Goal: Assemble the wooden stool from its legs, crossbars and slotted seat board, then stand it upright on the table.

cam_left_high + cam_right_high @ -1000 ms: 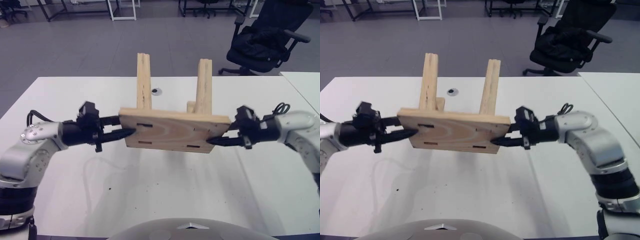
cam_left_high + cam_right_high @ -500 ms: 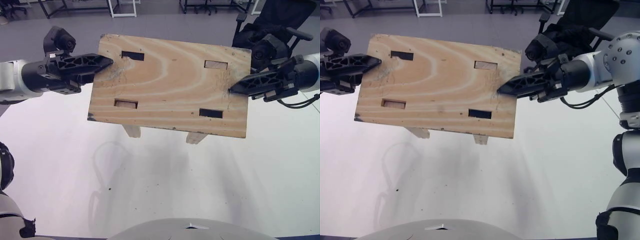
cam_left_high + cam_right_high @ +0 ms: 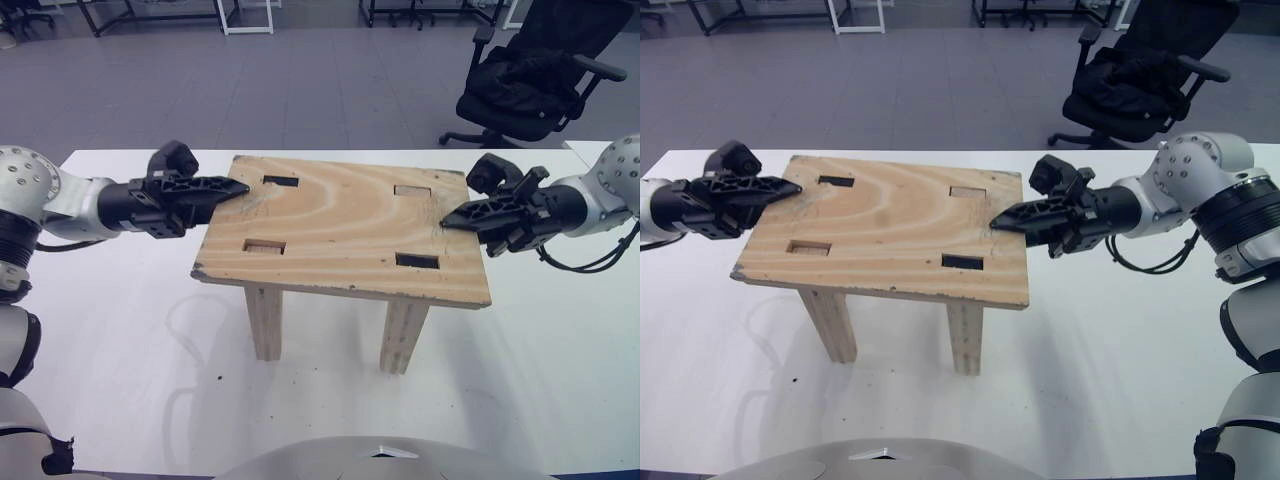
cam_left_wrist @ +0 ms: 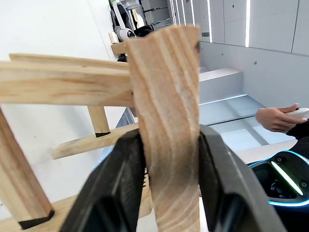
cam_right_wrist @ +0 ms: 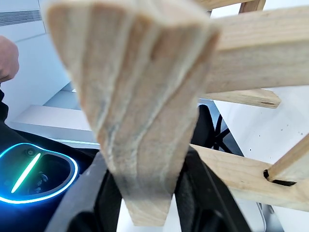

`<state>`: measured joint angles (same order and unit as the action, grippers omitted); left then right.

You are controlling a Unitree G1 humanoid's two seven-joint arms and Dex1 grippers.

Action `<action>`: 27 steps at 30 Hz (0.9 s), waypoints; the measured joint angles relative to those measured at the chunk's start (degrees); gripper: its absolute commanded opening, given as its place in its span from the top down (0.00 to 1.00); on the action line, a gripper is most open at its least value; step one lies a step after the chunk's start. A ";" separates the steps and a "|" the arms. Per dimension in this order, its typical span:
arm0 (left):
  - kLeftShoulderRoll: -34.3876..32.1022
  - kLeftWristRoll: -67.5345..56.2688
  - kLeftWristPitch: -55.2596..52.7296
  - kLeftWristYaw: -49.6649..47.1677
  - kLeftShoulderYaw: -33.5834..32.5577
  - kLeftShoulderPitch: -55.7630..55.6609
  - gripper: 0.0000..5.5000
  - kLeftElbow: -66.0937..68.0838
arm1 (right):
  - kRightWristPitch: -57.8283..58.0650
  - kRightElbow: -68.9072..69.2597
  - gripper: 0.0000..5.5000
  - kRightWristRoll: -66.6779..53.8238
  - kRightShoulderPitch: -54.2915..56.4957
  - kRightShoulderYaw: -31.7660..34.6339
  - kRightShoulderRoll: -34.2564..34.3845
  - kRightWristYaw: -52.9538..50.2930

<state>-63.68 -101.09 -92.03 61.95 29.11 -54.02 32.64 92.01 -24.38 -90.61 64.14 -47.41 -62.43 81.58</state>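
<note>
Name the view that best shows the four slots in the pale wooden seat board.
Left eye view: it looks down on the pale wooden seat board, so all four slots face it. The right eye view shows the same. Both wrist views meet the board edge-on.

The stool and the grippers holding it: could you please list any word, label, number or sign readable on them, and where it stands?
None: no text can be read. The seat board shows only wood grain and slots, the left gripper and right gripper are plain black, and the table carries no print.
</note>
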 measured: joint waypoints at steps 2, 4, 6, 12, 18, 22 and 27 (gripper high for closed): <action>1.75 -0.63 0.40 -2.22 -1.41 4.08 0.75 -0.85 | -0.01 -0.09 0.68 -1.99 -4.20 0.62 0.20 -2.47; 2.78 -4.89 2.95 -7.01 -6.80 9.61 0.68 -3.05 | -0.47 -4.08 0.59 -8.84 -10.95 7.97 2.31 -5.94; 4.61 -9.34 6.91 -10.44 -12.36 15.97 0.61 -5.54 | -3.17 -6.56 0.51 -14.02 -17.60 16.17 3.73 -9.51; 6.86 -10.93 8.91 -20.56 -22.59 20.44 0.39 -4.45 | -4.83 -8.94 0.27 -13.61 -28.96 31.71 3.98 -23.87; 6.81 -11.03 8.82 -25.25 -32.71 20.82 0.20 1.64 | -11.27 -9.00 0.05 -6.76 -36.47 46.95 5.30 -31.28; 2.62 -3.25 14.03 -21.62 -43.99 25.12 0.10 3.05 | -31.21 -11.15 0.02 4.44 -35.15 58.46 11.41 -37.43; 5.66 22.36 46.88 -20.29 -44.80 32.80 0.10 0.38 | -56.46 -10.18 0.02 24.92 -35.49 57.83 19.39 -45.83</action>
<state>-58.02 -78.73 -45.15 41.65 -15.69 -21.22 33.02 35.55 -34.56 -65.68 28.64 10.42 -43.04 35.75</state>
